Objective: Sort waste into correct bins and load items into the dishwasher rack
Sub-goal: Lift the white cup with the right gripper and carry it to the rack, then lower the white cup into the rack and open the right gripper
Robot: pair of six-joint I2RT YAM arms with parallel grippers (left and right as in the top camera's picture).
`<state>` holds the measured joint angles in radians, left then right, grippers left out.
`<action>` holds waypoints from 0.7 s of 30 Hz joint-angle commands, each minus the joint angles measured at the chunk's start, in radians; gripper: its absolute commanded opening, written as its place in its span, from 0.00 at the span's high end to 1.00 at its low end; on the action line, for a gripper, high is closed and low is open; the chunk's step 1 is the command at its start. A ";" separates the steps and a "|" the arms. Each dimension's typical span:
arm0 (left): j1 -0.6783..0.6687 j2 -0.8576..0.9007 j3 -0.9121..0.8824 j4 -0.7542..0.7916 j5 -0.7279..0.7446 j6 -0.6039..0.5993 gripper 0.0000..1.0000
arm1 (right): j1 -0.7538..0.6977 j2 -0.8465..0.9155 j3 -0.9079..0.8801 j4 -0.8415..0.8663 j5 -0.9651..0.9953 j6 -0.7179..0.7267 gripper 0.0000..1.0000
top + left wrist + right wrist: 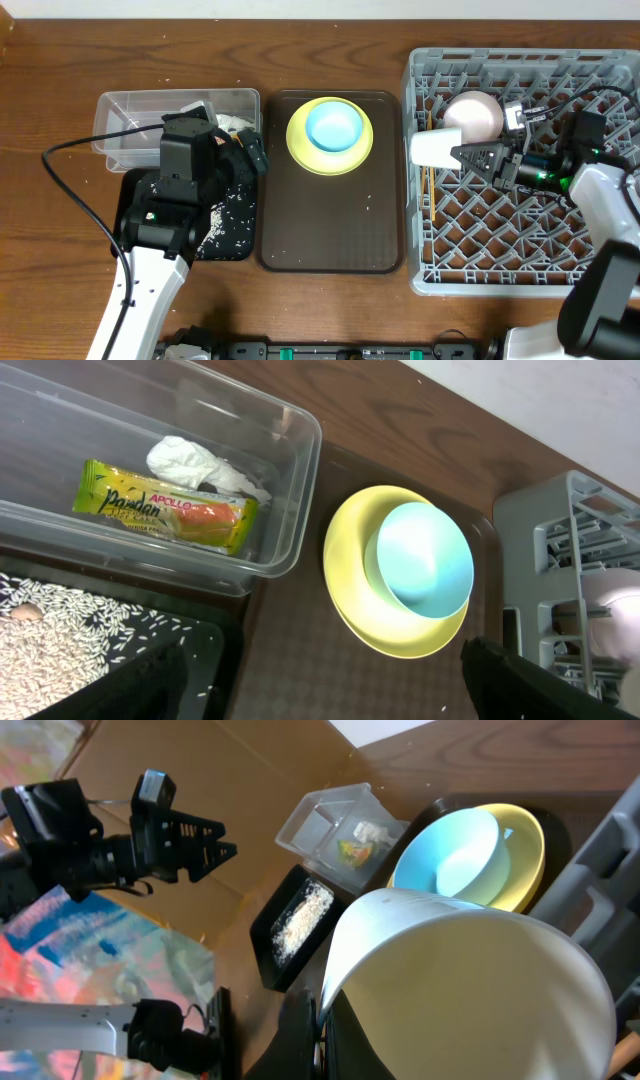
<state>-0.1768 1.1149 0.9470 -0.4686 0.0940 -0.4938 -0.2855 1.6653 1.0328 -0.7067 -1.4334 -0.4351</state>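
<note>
My right gripper (470,157) is shut on the rim of the small white cup (434,148), which lies on its side over the left edge of the grey dishwasher rack (520,270). In the right wrist view the cup (470,980) fills the lower right of the frame, with its rim pinched between the fingers (318,1020). A white bowl (475,114) sits upside down in the rack, and the chopsticks (428,192) lie by the rack's left wall. The light blue bowl (333,125) sits on the yellow-green plate (300,150). My left gripper (320,665) is open and empty. The clear tub (290,470) holds the wrapper (165,508) and the tissue (195,465).
The plate and bowl stand on a dark brown serving tray (330,230) between the bins and the rack. The black tray (232,235) holds rice scraps (50,640), partly under my left arm. A black cable (60,190) loops across the table at the left.
</note>
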 commanded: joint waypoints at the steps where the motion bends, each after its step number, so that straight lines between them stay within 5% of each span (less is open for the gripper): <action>1: 0.005 0.002 0.018 -0.002 -0.009 0.010 0.10 | -0.023 0.053 0.002 0.012 -0.067 -0.003 0.99; 21: 0.004 0.002 0.018 -0.002 -0.009 0.010 0.10 | -0.121 0.100 0.002 -0.097 0.148 -0.004 0.99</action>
<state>-0.1768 1.1149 0.9470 -0.4686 0.0940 -0.4938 -0.3874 1.7622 1.0328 -0.7933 -1.3354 -0.4347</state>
